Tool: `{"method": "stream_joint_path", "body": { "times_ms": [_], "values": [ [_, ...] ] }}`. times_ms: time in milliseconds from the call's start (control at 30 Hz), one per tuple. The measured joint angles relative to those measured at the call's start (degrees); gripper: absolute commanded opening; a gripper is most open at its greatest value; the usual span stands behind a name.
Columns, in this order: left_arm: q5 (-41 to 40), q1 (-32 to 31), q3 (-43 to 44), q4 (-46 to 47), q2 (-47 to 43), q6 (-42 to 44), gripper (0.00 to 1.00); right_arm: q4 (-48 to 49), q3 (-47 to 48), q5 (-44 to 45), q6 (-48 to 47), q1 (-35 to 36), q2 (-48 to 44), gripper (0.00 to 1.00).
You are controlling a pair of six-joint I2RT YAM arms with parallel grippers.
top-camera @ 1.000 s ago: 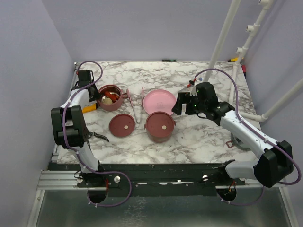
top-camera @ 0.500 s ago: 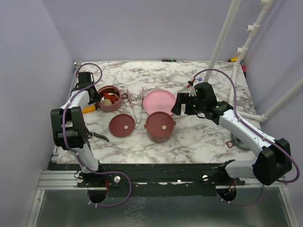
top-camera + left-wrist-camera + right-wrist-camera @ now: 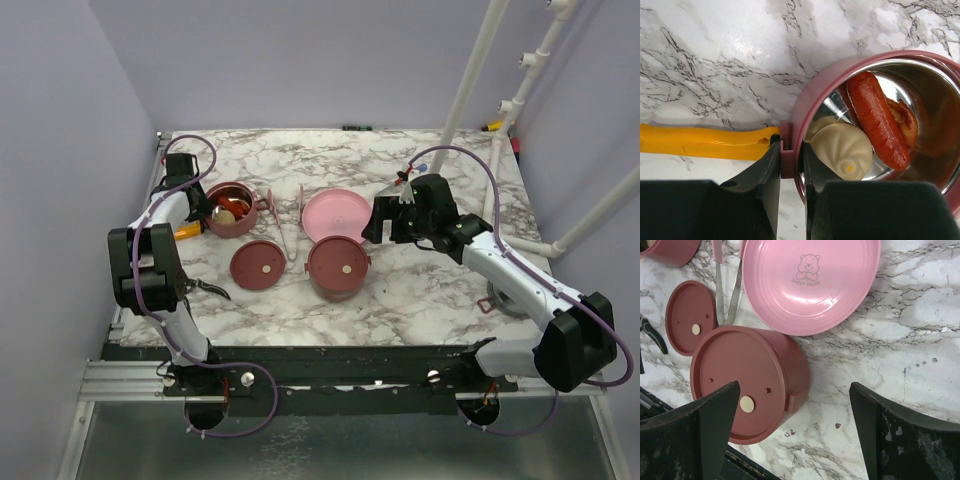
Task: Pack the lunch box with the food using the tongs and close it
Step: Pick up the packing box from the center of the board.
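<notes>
The lunch box is in two dusty-red tiers. The open tier (image 3: 233,207) (image 3: 805,100) holds the food: a red sausage (image 3: 877,120), a cream bun (image 3: 842,147) and a browned bit (image 3: 902,117). My left gripper (image 3: 200,205) (image 3: 791,170) is shut on that tier's side handle, with one finger inside the rim. The other tier (image 3: 338,268) (image 3: 747,380) stands lidded at the centre. My right gripper (image 3: 378,222) (image 3: 794,390) hovers open above its right side, holding nothing. The pink tongs (image 3: 283,225) (image 3: 720,285) lie between the tiers.
An empty pink plate (image 3: 335,213) (image 3: 810,285) sits behind the lidded tier. A loose maroon lid (image 3: 259,265) (image 3: 690,315) lies flat to its left. Black-handled pliers (image 3: 207,290) and a yellow handle (image 3: 188,229) (image 3: 700,142) lie near the left arm. White pipes rise at the right.
My right gripper has stayed almost still. The left gripper stays clamped on the open tier's handle.
</notes>
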Motion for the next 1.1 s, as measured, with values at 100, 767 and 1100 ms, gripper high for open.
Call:
{"method": "stream_joint_path", "body": {
  "times_ms": [100, 767, 1100],
  "values": [
    [0.8, 0.0, -0.1, -0.5, -0.4, -0.7, 0.0, 0.0, 0.0, 0.2, 0.1, 0.0, 0.0, 0.94],
    [3.9, 0.0, -8.2, -4.3, -17.6, -3.9, 0.0, 0.2, 0.4, 3.1, 1.9, 0.0, 1.6, 0.94],
    [6.8, -0.3, -9.5, -6.5, -26.9, -7.4, 0.0, 0.2, 0.4, 3.6, 2.1, 0.0, 1.6, 0.94]
  ]
}}
